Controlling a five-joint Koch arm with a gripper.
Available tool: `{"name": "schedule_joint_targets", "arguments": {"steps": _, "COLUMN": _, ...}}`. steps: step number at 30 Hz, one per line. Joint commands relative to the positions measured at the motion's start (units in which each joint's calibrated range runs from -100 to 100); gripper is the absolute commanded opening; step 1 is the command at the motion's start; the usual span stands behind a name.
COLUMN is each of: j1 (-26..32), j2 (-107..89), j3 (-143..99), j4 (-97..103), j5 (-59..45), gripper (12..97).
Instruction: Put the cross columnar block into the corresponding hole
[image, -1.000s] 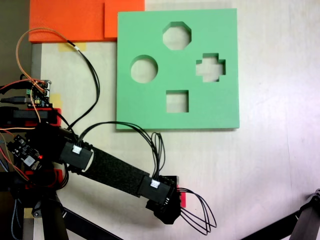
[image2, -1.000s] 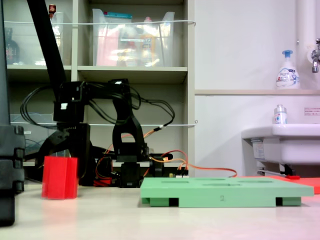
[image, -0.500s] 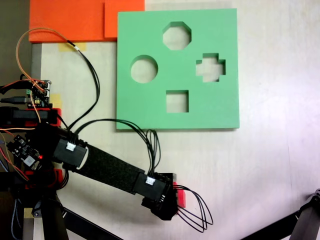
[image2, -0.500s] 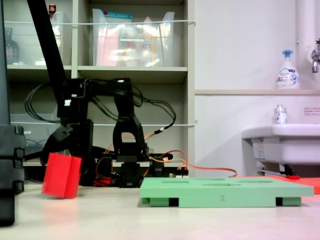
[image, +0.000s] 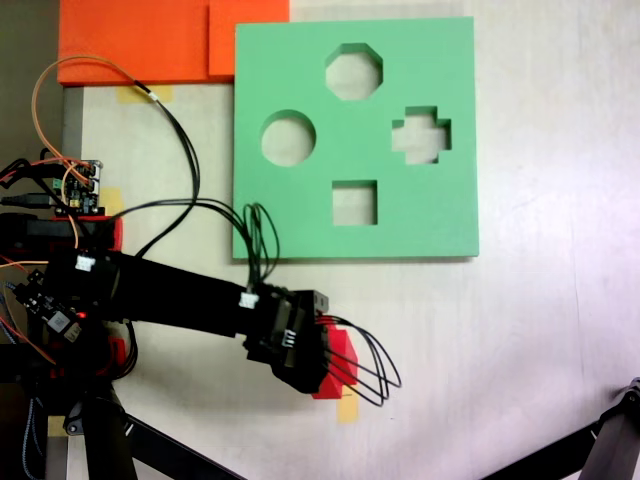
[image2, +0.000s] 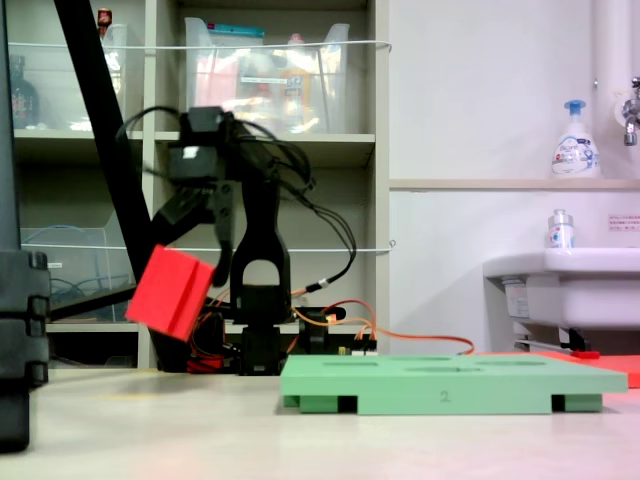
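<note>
In both fixed views the gripper (image2: 190, 262) is clamped on the red block (image2: 172, 291), tilted and clear of the table (jaw contact looks firm, partly hidden). Pickup done. Left: carry it to the plus-shaped hole (image: 421, 135) in the green board (image: 300, 215), align, insert.

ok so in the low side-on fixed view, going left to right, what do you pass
red cross block held off the table, tilted, by the gripper → green foam board lying flat on the table → white sink with a small bottle on its rim and a pump bottle on the ledge above
</note>
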Motion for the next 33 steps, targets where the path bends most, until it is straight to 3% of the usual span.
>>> {"name": "schedule_joint_targets", "arguments": {"steps": 1, "j1": 2.0, "j2": -6.1, "j3": 1.3, "j4": -4.2, "j5": 2.2, "gripper": 37.4}}
{"name": "schedule_joint_targets", "arguments": {"steps": 13, "j1": 16.8, "j2": -5.0, "j3": 4.2, "j4": 4.1, "j5": 15.4, "gripper": 37.2}}
{"name": "schedule_joint_targets", "arguments": {"steps": 33, "j1": 24.3, "j2": 52.3, "j3": 54.6, "j4": 13.4, "j5": 23.2, "gripper": 37.4}}
